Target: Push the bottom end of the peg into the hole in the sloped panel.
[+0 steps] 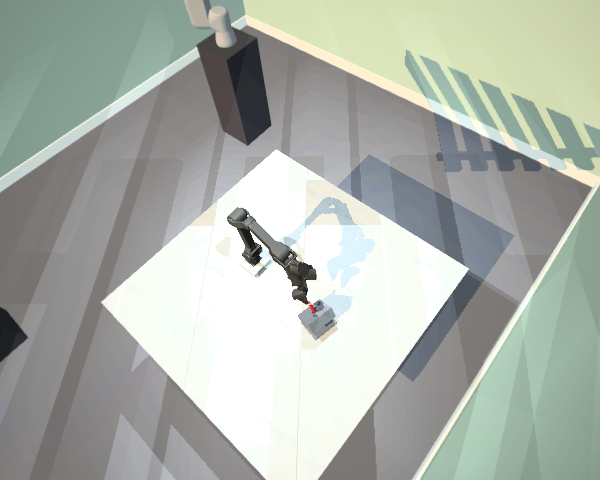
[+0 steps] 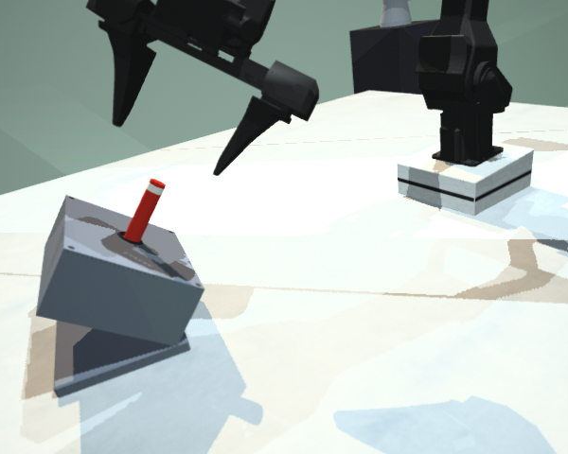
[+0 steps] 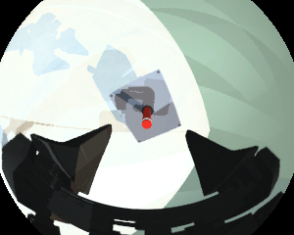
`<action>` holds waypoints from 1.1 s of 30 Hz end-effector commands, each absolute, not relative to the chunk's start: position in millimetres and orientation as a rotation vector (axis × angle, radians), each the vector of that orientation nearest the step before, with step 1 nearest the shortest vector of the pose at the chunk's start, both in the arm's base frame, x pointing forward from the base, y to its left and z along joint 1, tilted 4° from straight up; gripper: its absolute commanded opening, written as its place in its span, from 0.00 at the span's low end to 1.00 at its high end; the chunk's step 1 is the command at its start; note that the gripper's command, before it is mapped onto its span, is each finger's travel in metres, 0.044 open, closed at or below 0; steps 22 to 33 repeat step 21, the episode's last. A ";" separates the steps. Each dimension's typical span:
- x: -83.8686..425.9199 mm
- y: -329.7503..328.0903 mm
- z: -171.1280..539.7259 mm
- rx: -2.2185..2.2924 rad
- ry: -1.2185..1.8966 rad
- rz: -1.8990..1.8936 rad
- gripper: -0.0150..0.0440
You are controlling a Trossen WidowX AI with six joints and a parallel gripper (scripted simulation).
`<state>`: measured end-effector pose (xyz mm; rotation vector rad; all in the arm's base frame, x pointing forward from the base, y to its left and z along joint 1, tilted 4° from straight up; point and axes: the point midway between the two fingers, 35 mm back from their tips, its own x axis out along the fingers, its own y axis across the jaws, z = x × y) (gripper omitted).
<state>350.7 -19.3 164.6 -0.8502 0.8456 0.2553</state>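
While the red peg (image 2: 144, 212) sits in the sloped panel's (image 2: 120, 278) hole, the pincer (image 2: 167, 147) hangs above, wide open and empty.

My arm (image 2: 463, 73) is matte black and blocky, bolted to a white base block (image 2: 465, 182) with one black stripe; its gripper (image 2: 167, 147) carries two tapering pointed black fingers (image 2: 242, 139).

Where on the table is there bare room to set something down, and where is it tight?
Bare table top stretches between the sloped panel and the arm's base block, and in front of both. It is crowded at the panel's face, where the red peg sticks out of the hole with the open gripper above it.
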 end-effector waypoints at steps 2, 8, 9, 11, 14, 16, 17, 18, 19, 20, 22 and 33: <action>345.4 -18.6 171.9 -0.848 0.845 0.249 1.00; 338.9 -17.1 178.6 -0.849 0.845 0.250 1.00; 337.8 -16.8 179.7 -0.849 0.845 0.250 1.00; 335.4 -16.2 181.8 -0.849 0.845 0.250 1.00; 333.7 -15.8 183.7 -0.849 0.845 0.250 1.00; 331.3 -15.3 186.2 -0.849 0.845 0.251 1.00; 330.1 -15.1 187.4 -0.849 0.845 0.251 1.00; 328.9 -14.8 188.6 -0.849 0.845 0.251 1.00; 327.6 -14.6 189.9 -0.849 0.845 0.251 1.00; 326.6 -14.3 190.9 -0.849 0.845 0.251 1.00; 326.0 -14.2 191.5 -0.849 0.845 0.251 1.00; 326.0 -14.2 191.5 -0.849 0.845 0.251 1.00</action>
